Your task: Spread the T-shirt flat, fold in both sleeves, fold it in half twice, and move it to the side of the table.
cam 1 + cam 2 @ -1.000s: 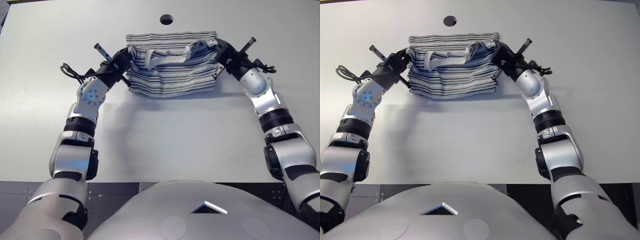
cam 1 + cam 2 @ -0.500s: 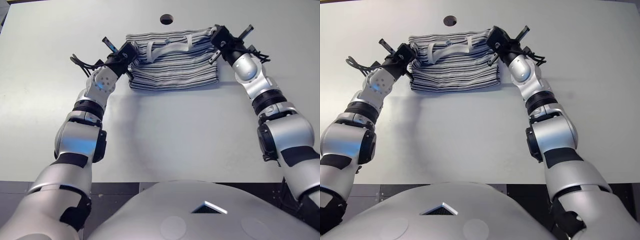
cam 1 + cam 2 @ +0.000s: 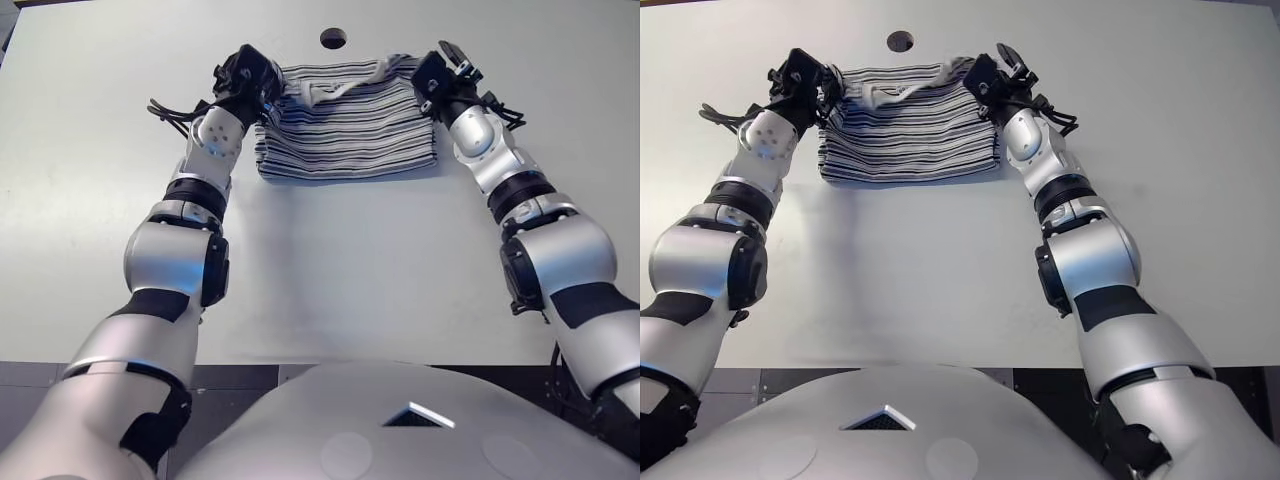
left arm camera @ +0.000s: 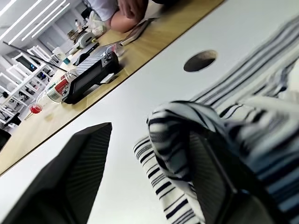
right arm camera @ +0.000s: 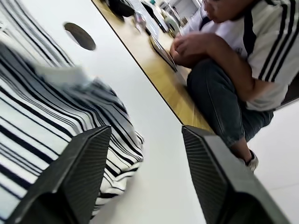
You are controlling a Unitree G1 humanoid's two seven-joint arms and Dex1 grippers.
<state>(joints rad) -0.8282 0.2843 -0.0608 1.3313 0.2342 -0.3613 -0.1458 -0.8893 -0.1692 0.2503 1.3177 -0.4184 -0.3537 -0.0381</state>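
The striped T-shirt (image 3: pixel 345 125) lies folded into a compact rectangle at the far middle of the white table (image 3: pixel 330 260), with its white collar edge turned up along the far side. My left gripper (image 3: pixel 262 78) sits at the fold's far left corner, open, and a bunched fold of cloth (image 4: pixel 173 140) lies loosely between its fingers (image 4: pixel 79 172). At the far right corner my right gripper (image 3: pixel 440 62) is also open. Its fingers (image 5: pixel 84 172) straddle the shirt's rounded corner (image 5: pixel 112 135) without pinching it.
A round hole (image 3: pixel 333 38) in the table lies just beyond the shirt. Bare tabletop stretches left, right and toward me. Past the far edge stands a wooden desk (image 4: pixel 154 32) with a bottle and devices, where a person (image 5: pixel 233 60) sits.
Both arms stretched farther away from me and carried the shirt's raised edge over to the far side. The fold now lies flatter, and the grippers sit at its far corners.
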